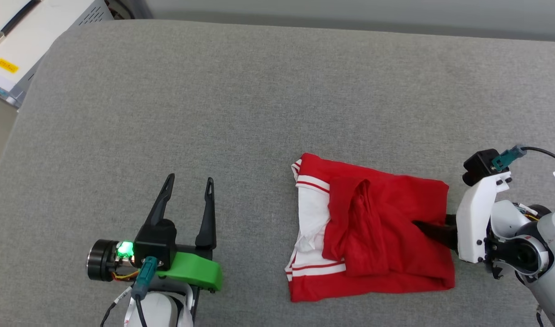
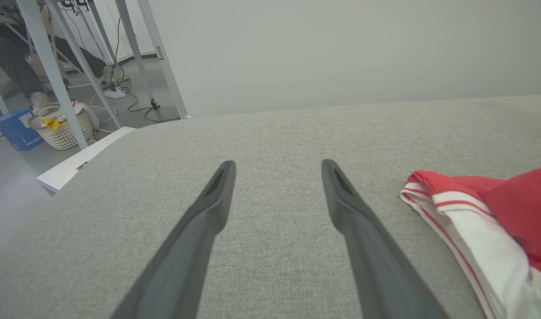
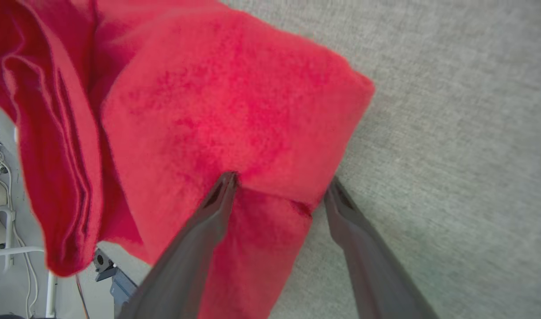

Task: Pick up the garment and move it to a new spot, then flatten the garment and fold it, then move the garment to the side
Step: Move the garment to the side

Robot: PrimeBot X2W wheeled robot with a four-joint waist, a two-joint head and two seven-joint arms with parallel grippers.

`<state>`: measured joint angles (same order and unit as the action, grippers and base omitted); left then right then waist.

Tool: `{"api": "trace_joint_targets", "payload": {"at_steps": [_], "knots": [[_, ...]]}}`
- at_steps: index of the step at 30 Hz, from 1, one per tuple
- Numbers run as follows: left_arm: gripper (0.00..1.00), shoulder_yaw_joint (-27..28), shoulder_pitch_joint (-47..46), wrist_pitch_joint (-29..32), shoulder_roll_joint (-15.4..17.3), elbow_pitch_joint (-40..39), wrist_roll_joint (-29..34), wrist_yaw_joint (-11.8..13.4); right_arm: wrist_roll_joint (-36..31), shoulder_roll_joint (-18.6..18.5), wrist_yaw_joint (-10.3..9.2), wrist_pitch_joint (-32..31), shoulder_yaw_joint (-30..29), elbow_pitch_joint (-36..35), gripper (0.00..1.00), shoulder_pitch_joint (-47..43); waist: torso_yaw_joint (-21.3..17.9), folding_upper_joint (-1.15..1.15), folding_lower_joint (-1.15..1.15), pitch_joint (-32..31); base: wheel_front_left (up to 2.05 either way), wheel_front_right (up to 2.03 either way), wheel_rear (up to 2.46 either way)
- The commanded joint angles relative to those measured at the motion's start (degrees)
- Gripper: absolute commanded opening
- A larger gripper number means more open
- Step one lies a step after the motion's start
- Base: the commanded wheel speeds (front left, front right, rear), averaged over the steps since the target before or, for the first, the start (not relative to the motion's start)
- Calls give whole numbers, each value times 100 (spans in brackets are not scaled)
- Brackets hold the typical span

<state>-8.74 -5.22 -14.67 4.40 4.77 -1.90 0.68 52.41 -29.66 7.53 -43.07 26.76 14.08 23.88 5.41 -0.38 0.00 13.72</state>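
Garment (image 1: 373, 231) folded, lower right of centre in head view; right gripper (image 3: 281, 179) spread wide at its edge, nothing clamped; pinch every layer before you drag aside; left gripper (image 1: 190, 179) apart, lower left.

Garment (image 1: 386, 213) on cushion (image 1: 214, 91), betw. L gripper (image 1: 190, 179) & R gripper (image 3: 281, 179).

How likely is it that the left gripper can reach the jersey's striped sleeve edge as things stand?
Probably yes. The left gripper stands open beside the garment, with only bare grey surface between them; its striped white sleeve edge faces that gripper. The right gripper is at the far edge.
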Motion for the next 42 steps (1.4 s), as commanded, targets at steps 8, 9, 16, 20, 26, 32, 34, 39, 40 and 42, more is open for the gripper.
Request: {"api": "trace_joint_targets", "payload": {"at_steps": [8, 9, 16, 20, 26, 32, 34, 39, 40, 42], "knots": [[100, -47, -217, -33, -66, 34, 12, 22, 45, 112, -4, 84, 612, 302, 100, -96, 308, 38, 0, 370, 0, 0, 0], [100, -51, -222, -33, -69, 38, 11, 26, 76, 94, -4, 117, 646, 292, 70, -111, 313, 38, 0, 370, 0, 0, 0], [100, -61, -181, -33, -88, 107, -9, 36, 203, -120, -4, 558, 926, -185, 0, 28, 264, 38, 0, 216, 0, 0, 0], [100, -34, -92, -33, -89, 151, -7, 32, 150, -239, -4, 908, 1038, -563, 0, 249, 146, 38, 0, -12, 0, 0, 0], [100, 42, 104, -33, -60, 147, -14, 28, -110, -583, -4, 1183, 1269, -1138, 0, 569, -189, 38, 0, -326, 0, 0, 0], [100, 138, 262, -33, -10, 92, -7, 35, -190, -1050, -4, 1092, 1380, -1594, 0, 853, -773, 38, 0, -433, 0, 0, 0], [100, 158, 267, -33, 1, 60, 1, 35, -192, -1204, -4, 1047, 1350, -1645, 0, 930, -975, 38, 0, -400, 0, 0, 0], [100, 169, 203, -33, 39, -51, 49, 24, -165, -1536, -4, 946, 1190, -1615, 0, 1071, -1446, 38, 0, -176, 0, 0, 0], [100, 170, 181, -33, 53, -64, 61, 21, -163, -1588, -4, 932, 1155, -1588, 0, 1092, -1510, 38, 0, -133, 0, 0, 0], [100, 193, 128, -33, 95, -101, 79, 21, -224, -1726, -4, 904, 1080, -1530, 0, 1155, -1661, 38, 0, 10, 0, 0, 0]]}}
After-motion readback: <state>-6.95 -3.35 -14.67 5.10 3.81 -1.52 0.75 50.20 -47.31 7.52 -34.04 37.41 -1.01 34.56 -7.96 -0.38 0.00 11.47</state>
